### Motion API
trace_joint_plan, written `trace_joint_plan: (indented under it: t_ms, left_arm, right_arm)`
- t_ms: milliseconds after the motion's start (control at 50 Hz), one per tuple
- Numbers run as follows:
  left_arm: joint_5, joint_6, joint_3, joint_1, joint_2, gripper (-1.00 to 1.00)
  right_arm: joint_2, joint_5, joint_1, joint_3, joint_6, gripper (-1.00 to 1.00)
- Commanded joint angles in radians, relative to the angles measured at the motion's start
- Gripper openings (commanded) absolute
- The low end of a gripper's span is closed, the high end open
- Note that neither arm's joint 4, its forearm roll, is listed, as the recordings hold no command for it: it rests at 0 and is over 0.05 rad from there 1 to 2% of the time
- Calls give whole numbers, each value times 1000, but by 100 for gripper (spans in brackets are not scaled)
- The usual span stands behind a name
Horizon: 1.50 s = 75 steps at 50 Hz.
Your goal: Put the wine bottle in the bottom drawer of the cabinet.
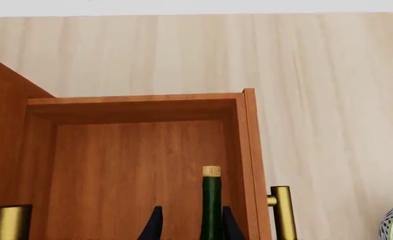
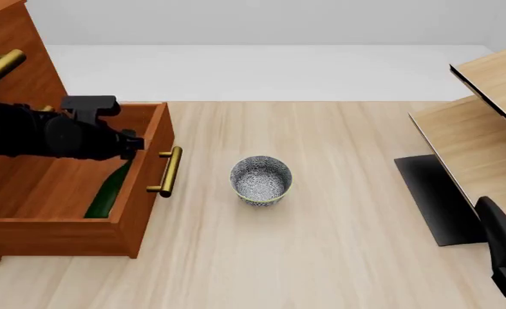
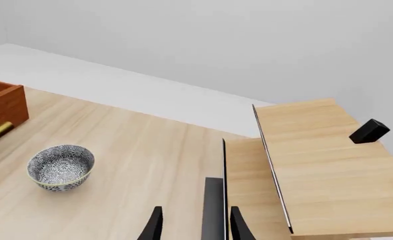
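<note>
The wine bottle (image 2: 107, 193) lies slanted inside the open bottom drawer (image 2: 147, 193), along its front wall. In the left wrist view the bottle (image 1: 211, 205) points its tan cork away from me, over the drawer's floor and near the drawer's front wall (image 1: 250, 150). My left gripper (image 1: 192, 227) is open; the bottle's body sits between its fingers (image 1: 154, 225), close to one of them. In the front view the left gripper (image 2: 126, 145) hangs over the drawer. The cabinet (image 2: 21, 58) stands at the far left. My right gripper (image 3: 195, 227) is open and empty.
A blue-patterned bowl (image 2: 261, 179) stands mid-table, right of the drawer's brass handle (image 2: 167, 170). A pale wood shelf unit (image 2: 485, 122) with a black base (image 2: 438, 199) fills the right side. My right arm (image 2: 504, 254) rests at the front right. An upper brass handle (image 2: 0, 67) juts out.
</note>
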Motion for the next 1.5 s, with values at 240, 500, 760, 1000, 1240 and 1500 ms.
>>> trace_joint_plan:
  t_ms: [240,500,760,1000,1240,1500]
  left_arm:
    - [111,37,-16,-25,-119,100]
    - [150,55,-5,-6,-191,100]
    - [213,75,-8,-1,-282,100]
    - [298,96,-4,-18,-426,100]
    - [452,125,-30,-44,-677,100]
    - [690,148,-152,-42,-962,100]
  right_arm:
    - [0,3,0,-8,1,100]
    - [0,5,3,-16,3,100]
    - [0,11,7,-30,2,100]
    - [0,15,14,-43,1,100]
    - [0,17,21,-49,1,100]
    - [-1,27,16,-66,-4,100]
